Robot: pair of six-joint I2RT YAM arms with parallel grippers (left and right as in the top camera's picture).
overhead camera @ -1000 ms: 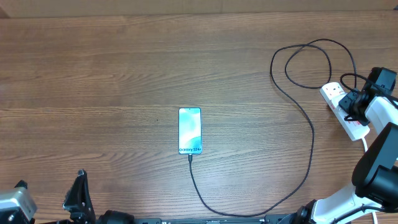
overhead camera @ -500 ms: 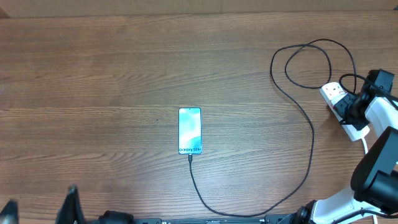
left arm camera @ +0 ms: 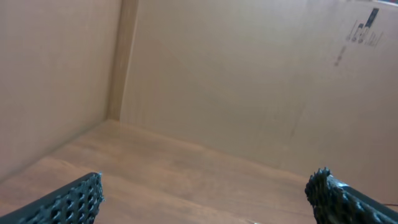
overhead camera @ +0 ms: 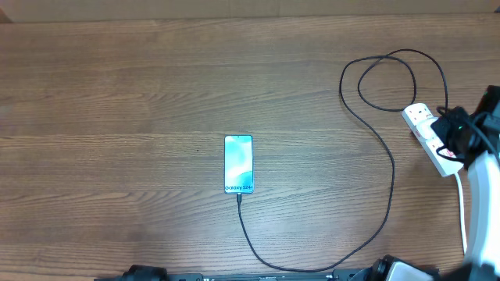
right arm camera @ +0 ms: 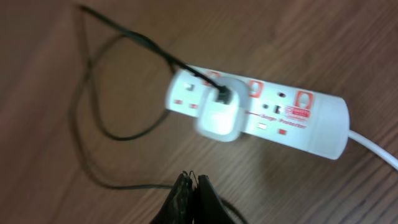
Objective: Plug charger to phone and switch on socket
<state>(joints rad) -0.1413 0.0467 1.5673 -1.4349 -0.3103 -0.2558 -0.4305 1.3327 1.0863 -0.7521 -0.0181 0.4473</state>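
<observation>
The phone (overhead camera: 238, 164) lies flat in the middle of the table, screen lit. The thin black charger cable (overhead camera: 388, 195) meets its near edge, curves right and loops up to the socket (overhead camera: 432, 134), a white power strip at the right edge. In the right wrist view a white adapter (right arm camera: 217, 113) with the black cable in it sits in the socket (right arm camera: 292, 121), beside small red switches (right arm camera: 301, 99). My right gripper (right arm camera: 191, 180) is shut and empty, above the table just in front of the strip; it also shows in the overhead view (overhead camera: 457, 133). My left gripper (left arm camera: 205, 199) is open and empty.
A thick white cord (right arm camera: 373, 146) leaves the strip's right end. Cable loops (overhead camera: 387, 78) lie behind the strip. Cardboard walls (left arm camera: 249, 81) stand around the table's far side and corner.
My left arm has drawn back out of the overhead view at the bottom left. My right arm has risen. Phone and cable have not moved.
</observation>
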